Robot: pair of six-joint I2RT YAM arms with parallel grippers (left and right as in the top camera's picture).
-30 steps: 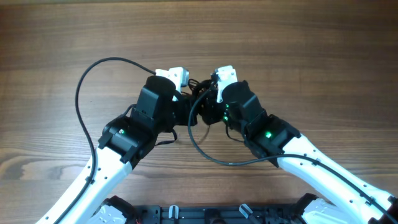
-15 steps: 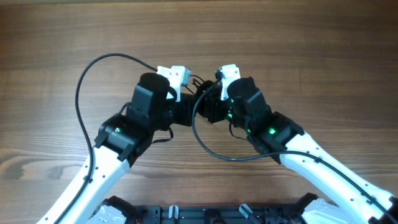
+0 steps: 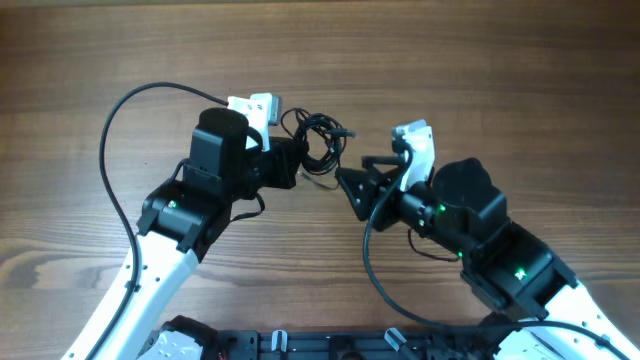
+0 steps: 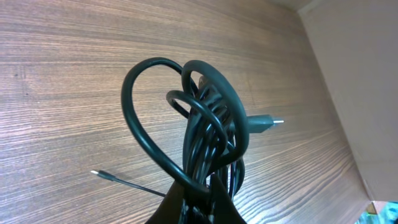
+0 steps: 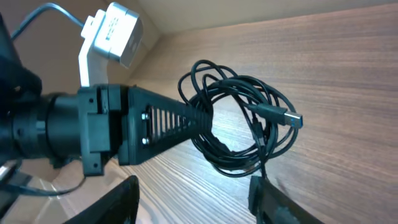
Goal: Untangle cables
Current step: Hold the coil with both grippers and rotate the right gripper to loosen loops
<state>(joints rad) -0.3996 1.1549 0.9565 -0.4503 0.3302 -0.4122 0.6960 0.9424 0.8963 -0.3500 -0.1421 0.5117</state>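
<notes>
The cables (image 3: 320, 143) form one tangled bundle of thin black loops, lifted high above the wooden table. My left gripper (image 3: 300, 162) is shut on the bundle's near side. In the left wrist view the loops (image 4: 202, 124) rise from between the closed fingers (image 4: 221, 202). One plug (image 4: 267, 122) sticks out to the right and a thin plug end (image 4: 102, 175) dangles in the air. My right gripper (image 3: 356, 173) stands open, apart from the bundle and to its right. Its wrist view shows the bundle (image 5: 239, 127) with a USB plug (image 5: 281, 116), held by the left fingers (image 5: 168, 121), beyond my empty right gripper (image 5: 196, 202).
The left arm's thick black cable (image 3: 108, 150) arcs out over the table to the left. The right arm's own cable (image 3: 368, 265) hangs in a loop beside that arm. White wrist cameras (image 3: 252, 106) (image 3: 415, 140) sit above each gripper. Bare wood table (image 3: 480, 60) surrounds them.
My right gripper opened, let go of the bundle and drew back to the right and toward the front. The left arm shifted slightly left, keeping the bundle.
</notes>
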